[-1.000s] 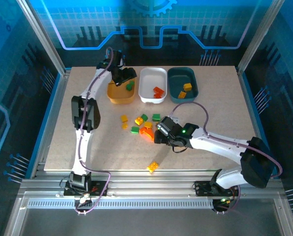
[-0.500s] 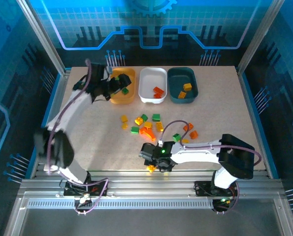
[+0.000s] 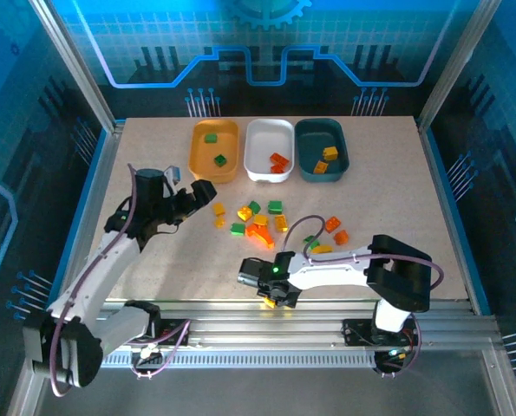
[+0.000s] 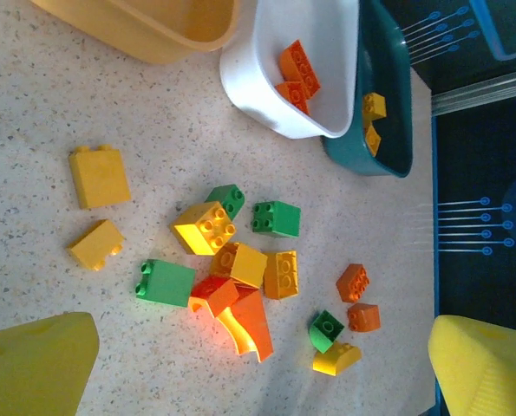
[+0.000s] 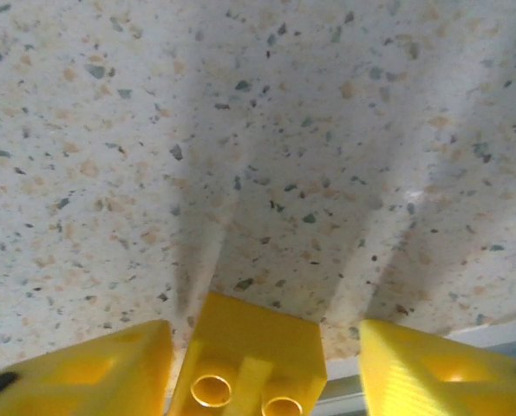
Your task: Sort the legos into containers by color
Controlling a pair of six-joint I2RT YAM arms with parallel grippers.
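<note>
The orange-yellow tray [image 3: 199, 154] holds two green bricks [image 3: 211, 137]. Red-orange bricks [image 3: 278, 162] lie in the white tray [image 3: 256, 139], and yellow ones [image 3: 329, 153] in the dark teal tray [image 3: 308, 143]. A mixed pile of legos [image 3: 256, 221] lies mid-table; from the left wrist the pile [image 4: 231, 260] sits ahead of the fingers. My left gripper [image 3: 194, 194] hovers open, left of the pile, holding nothing. My right gripper [image 3: 271, 293] is low at the table's front edge, open, its fingers either side of a lone yellow brick [image 5: 253, 355], with a gap on the right side.
Two yellow bricks [image 4: 100, 176] lie apart, left of the pile. A few red-orange, green and yellow bricks [image 3: 331, 230] are scattered to its right. The table's front edge and metal rail [image 5: 492, 334] run just in front of the right gripper's yellow brick.
My left gripper has pulled back from the orange-yellow tray to the near left of the pile. My right gripper has moved from the pile down to the yellow brick at the front edge.
</note>
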